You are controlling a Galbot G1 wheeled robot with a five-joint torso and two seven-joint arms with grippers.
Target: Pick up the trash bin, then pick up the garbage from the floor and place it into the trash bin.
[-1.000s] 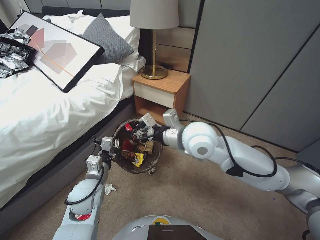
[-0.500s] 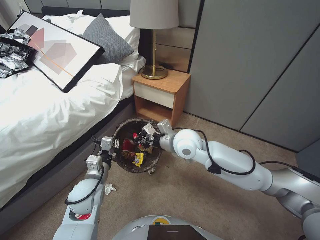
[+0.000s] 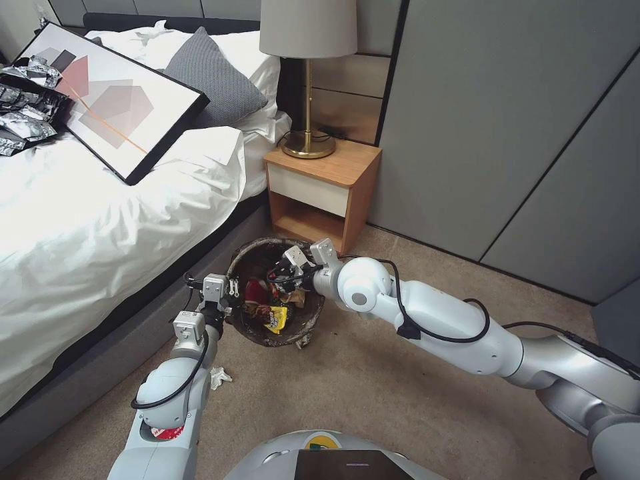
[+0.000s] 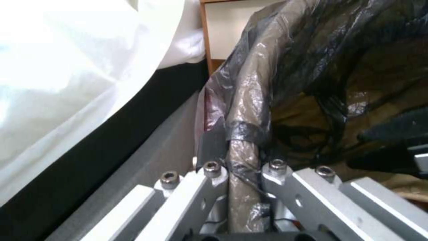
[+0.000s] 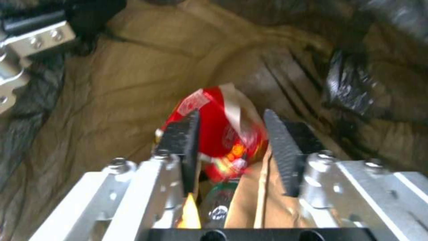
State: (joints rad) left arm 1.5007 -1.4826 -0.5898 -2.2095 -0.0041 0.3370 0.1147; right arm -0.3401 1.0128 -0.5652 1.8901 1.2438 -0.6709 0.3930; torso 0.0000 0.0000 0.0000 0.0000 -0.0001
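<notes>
The trash bin (image 3: 301,324), lined with a brown see-through bag, is tilted just above the carpet beside the bed. My left gripper (image 3: 227,288) is shut on its bag-covered rim (image 4: 243,134), one finger on each side. My right gripper (image 3: 285,269) reaches inside the bin with its jaws apart. A red-and-white packet (image 5: 218,134) lies loose between and just beyond its pads (image 5: 279,147). More garbage lies in the bin: a red packet (image 3: 254,291), a yellow wrapper (image 3: 277,319) and brown paper (image 3: 298,296).
The bed (image 3: 100,233) runs along the left, with a framed picture (image 3: 107,100) and shiny silver foil wrappers (image 3: 20,113) on it. A wooden nightstand (image 3: 323,183) with a lamp stands behind the bin. Grey wardrobe doors (image 3: 507,120) close the right. A white crumpled scrap (image 3: 219,377) lies on the carpet.
My right arm has dropped lower and carried the red packet from above the rim down into the bin. The left gripper and the bin have stayed put.
</notes>
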